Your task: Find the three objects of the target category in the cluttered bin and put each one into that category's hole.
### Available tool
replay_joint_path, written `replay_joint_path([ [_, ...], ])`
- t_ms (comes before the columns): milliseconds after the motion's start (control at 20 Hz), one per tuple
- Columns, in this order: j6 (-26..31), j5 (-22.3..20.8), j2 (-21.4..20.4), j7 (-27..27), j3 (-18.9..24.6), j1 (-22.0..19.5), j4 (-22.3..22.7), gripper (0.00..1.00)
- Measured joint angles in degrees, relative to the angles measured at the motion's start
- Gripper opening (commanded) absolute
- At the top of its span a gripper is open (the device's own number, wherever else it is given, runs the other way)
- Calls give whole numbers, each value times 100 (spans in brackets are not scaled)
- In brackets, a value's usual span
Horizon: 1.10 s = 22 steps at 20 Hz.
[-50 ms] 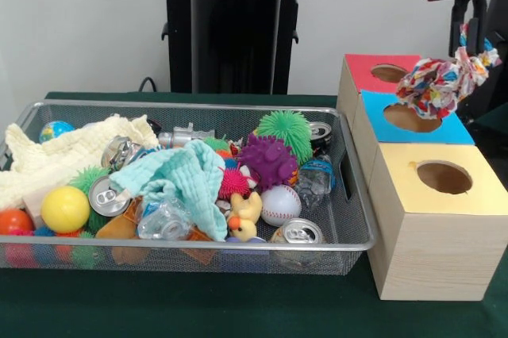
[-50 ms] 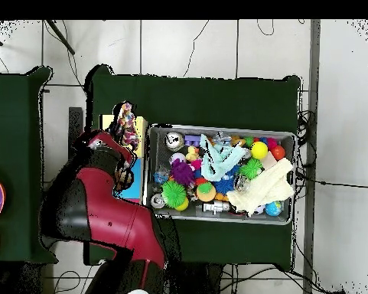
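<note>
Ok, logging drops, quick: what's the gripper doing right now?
Gripper: shut on the multicolored rope toy, which hangs over the yellow box.

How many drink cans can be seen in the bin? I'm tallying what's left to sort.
4 cans: one by the cream cloth, one beside the yellow ball, one at the front right, one behind the green spiky ball. More may lie hidden under the cloths.

Bulky arm (image 2: pixel 102 210) with glossy red shells and black joint sections.
</note>
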Motion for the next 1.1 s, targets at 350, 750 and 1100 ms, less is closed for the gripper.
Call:
replay_joint_path([
  [350, -178, 28, 34, 0, 103, -5, 1, 0],
  [750, -546, 15, 143, 0, 340, -173, 0, 0],
  [1100, -656, 3, 251, 0, 478, -327, -1, 0],
])
